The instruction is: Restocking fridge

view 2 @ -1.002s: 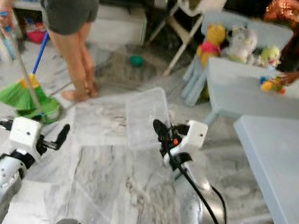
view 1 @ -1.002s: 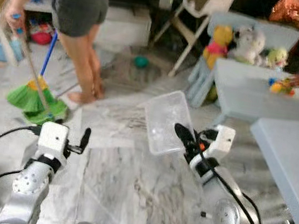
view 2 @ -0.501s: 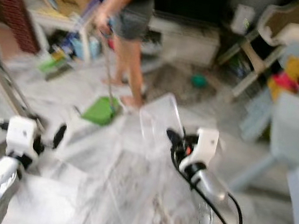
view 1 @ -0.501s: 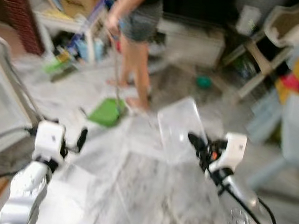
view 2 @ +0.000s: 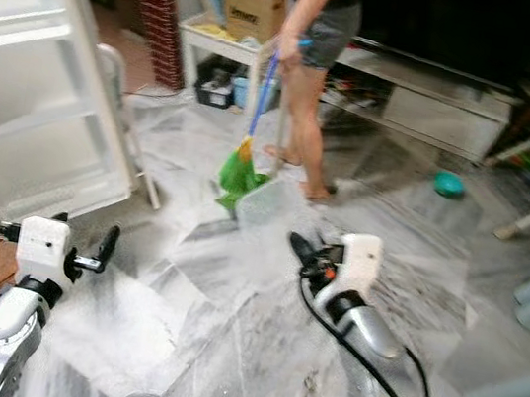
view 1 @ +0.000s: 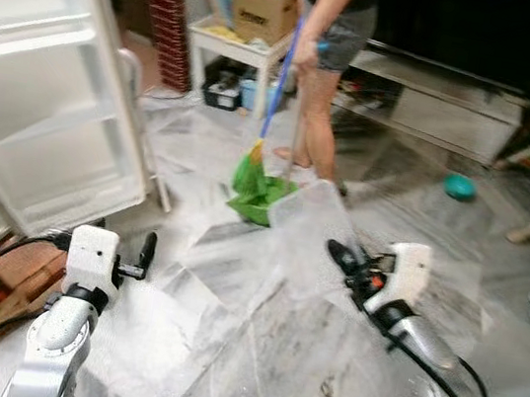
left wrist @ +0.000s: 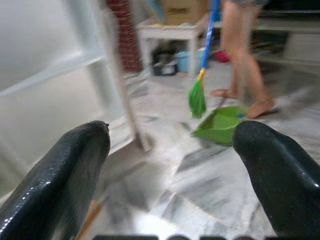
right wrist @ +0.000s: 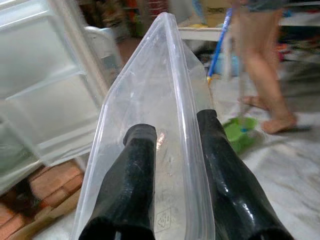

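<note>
1. the head views have swung left since a second ago, so the open fridge door (view 1: 52,87) is now seen at the robot's left; the approach is still under way.
2. a clear plastic container (right wrist: 150,130), seemingly empty, is pinched at its wall by the right gripper (right wrist: 172,165), ahead of the robot.
3. the left gripper (left wrist: 175,165) is spread wide, with nothing held.
4. a person (view 2: 316,26) with a broom (view 2: 243,155) is seen just beyond the container.

arms: two silver metal arms with rounded joint housings
wrists: white boxy blocks
cables: black, looping along both arms
left gripper (view 1: 147,252): two long, glossy black fingers
right gripper (view 1: 340,257): black fingers, small red-orange detail behind them
</note>
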Robot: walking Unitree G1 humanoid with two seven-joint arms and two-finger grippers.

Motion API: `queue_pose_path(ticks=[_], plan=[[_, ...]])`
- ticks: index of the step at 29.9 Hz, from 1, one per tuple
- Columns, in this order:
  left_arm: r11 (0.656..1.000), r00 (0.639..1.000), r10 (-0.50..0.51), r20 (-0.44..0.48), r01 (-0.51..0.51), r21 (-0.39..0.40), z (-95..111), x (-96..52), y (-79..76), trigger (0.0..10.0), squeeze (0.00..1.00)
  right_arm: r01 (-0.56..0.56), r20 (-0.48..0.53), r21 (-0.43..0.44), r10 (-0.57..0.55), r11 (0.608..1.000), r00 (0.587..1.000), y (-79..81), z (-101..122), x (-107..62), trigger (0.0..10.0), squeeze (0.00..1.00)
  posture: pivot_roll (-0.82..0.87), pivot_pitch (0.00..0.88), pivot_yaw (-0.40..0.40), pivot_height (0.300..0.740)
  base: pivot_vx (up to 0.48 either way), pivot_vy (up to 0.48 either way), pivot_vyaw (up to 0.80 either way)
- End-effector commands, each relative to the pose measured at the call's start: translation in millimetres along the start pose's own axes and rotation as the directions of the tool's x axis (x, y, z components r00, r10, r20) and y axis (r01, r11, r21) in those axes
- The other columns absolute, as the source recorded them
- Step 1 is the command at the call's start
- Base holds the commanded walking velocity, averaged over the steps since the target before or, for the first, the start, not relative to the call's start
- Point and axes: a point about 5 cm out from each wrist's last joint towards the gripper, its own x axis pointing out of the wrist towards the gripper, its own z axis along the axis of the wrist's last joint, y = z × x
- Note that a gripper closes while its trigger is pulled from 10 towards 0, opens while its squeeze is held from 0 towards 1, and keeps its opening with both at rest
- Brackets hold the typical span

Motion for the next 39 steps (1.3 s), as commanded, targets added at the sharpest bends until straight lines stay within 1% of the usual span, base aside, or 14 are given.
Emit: queue_pose_path(ticks=[1, 10, 12, 15, 19, 23, 24, 26, 30, 32, 36, 38, 39], plan=[[1.000, 1.000, 0.017, 0.009, -0.017, -0.012, 1.4, 0.0, 0.8, 10.0, 0.00, -0.010, 0.009, 0.006, 0.010, 1.000, 1.000, 1.1, -0.3, 0.0, 10.0, 0.00, 0.04, 0.000, -0.035, 0.740, 0.000, 0.000, 0.80], [0.999, 1.000, 0.028, 0.010, -0.027, -0.027, 0.9, 1.8, -1.1, 10.0, 0.00, -0.059, 0.002, 0.009, 0.059, 0.998, 0.998, 7.5, -1.1, 1.3, 10.0, 0.00, 0.04, 0.000, -0.041, 0.740, 0.000, 0.000, 0.80], [0.998, 0.998, 0.057, 0.005, -0.057, -0.019, 0.1, 1.6, 1.2, 10.0, 0.00, -0.067, 0.001, 0.012, 0.067, 0.998, 0.998, 7.8, -1.4, 1.2, 10.0, 0.00, 0.04, 0.000, -0.042, 0.740, 0.000, 0.000, 0.80], [0.997, 0.998, 0.069, 0.005, -0.069, -0.022, -0.1, 1.3, 2.7, 10.0, 0.00, -0.087, 0.001, 0.024, 0.087, 0.996, 0.996, 10.1, -2.0, 0.6, 10.0, 0.00, 0.04, 0.000, -0.040, 0.740, 0.000, 0.000, 0.80], [0.997, 0.997, 0.071, 0.021, -0.070, -0.036, 0.8, 1.7, 4.0, 10.0, 0.00, -0.109, -0.002, 0.039, 0.109, 0.993, 0.994, 14.5, -3.8, 0.6, 10.0, 0.00, 0.05, 0.000, -0.040, 0.740, 0.000, 0.000, 0.80], [0.996, 0.997, 0.080, 0.016, -0.079, -0.031, 1.4, 2.6, 5.9, 10.0, 0.00, -0.124, 0.000, 0.049, 0.124, 0.991, 0.992, 17.5, -4.5, 0.9, 10.0, 0.00, 0.05, 0.000, -0.038, 0.740, 0.000, 0.000, 0.80], [0.997, 0.998, 0.068, 0.014, -0.068, -0.043, 1.3, 2.7, 5.5, 10.0, 0.00, -0.129, 0.000, 0.050, 0.129, 0.990, 0.992, 18.4, -4.9, 0.7, 10.0, 0.00, 0.05, 0.000, -0.039, 0.740, 0.000, 0.000, 0.80], [0.997, 0.998, 0.056, 0.015, -0.055, -0.058, 1.1, 2.5, 4.7, 10.0, 0.00, -0.131, -0.001, 0.053, 0.131, 0.990, 0.991, 18.6, -5.3, 0.6, 10.0, 0.00, 0.05, 0.000, -0.039, 0.740, 0.000, 0.000, 0.80], [0.997, 0.999, 0.048, 0.019, -0.047, -0.061, 1.6, 2.6, 2.2, 10.0, 0.00, -0.134, -0.004, 0.054, 0.134, 0.990, 0.991, 17.9, -5.8, 1.2, 10.0, 0.00, 0.05, 0.000, -0.040, 0.740, 0.000, 0.000, 0.80], [0.997, 0.998, 0.043, 0.039, -0.041, -0.069, 6.7, 3.3, 0.1, 10.0, 0.00, -0.138, 0.009, 0.058, 0.138, 0.989, 0.990, 17.5, -2.0, 2.8, 10.0, 0.00, 0.05, 0.000, -0.043, 0.740, 0.000, 0.000, 0.80], [0.996, 0.999, 0.030, 0.036, -0.027, -0.082, 4.6, 0.4, -0.8, 10.0, 0.00, -0.110, 0.018, 0.072, 0.109, 0.991, 0.994, 14.2, -0.5, 5.6, 10.0, 0.00, 0.06, 0.000, -0.050, 0.740, 0.000, 0.000, 0.80], [0.995, 0.999, 0.023, 0.039, -0.019, -0.094, 5.1, 0.0, -1.3, 10.0, 0.00, -0.083, 0.011, 0.041, 0.083, 0.996, 0.997, 12.8, 0.0, 9.2, 10.0, 0.00, 0.06, 0.000, -0.050, 0.740, 0.000, 0.000, 0.79], [0.996, 0.999, 0.018, 0.047, -0.013, -0.092, 6.9, 0.3, -1.6, 10.0, 0.00, -0.072, 0.010, 0.039, 0.072, 0.997, 0.997, 12.1, 0.0, 10.2, 10.0, 0.00, 0.06, 0.000, -0.051, 0.740, 0.000, 0.000, 0.56]])
